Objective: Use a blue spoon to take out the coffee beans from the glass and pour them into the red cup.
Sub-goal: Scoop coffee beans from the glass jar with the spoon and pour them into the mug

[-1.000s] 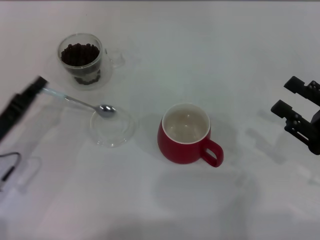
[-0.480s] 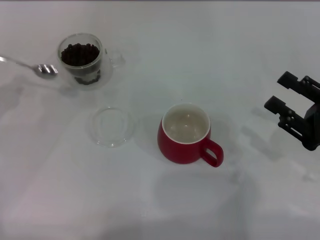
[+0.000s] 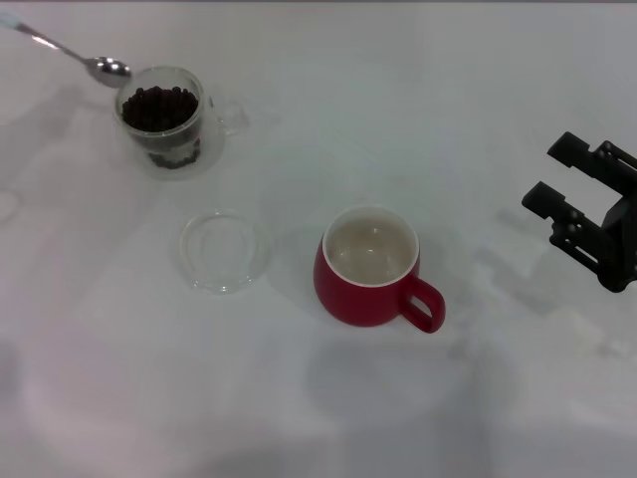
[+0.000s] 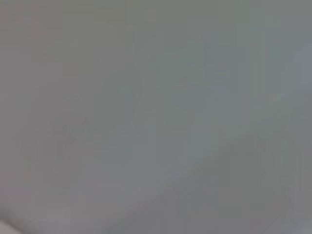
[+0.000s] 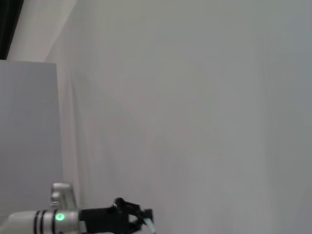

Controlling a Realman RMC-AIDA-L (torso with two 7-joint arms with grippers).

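Note:
The glass (image 3: 161, 118) stands at the back left, holding many coffee beans (image 3: 157, 106). The blue spoon (image 3: 107, 68) hangs in the air with its empty metal bowl just beyond the glass's far left rim; its handle runs off the picture's left edge. My left gripper is out of the head view. It shows far off in the right wrist view (image 5: 142, 218), shut on the spoon's pale handle (image 5: 149, 224). The red cup (image 3: 368, 267) stands at the centre, empty, handle toward the front right. My right gripper (image 3: 545, 173) is open and empty, right of the cup.
A flat clear glass dish (image 3: 224, 250) lies between the glass and the red cup, to the cup's left. The table (image 3: 398, 100) is white. The left wrist view shows only a plain grey surface.
The spoon rose off the clear dish, went left and back, and now sits by the glass's far rim. The left arm left the head view. The right gripper edged slightly left.

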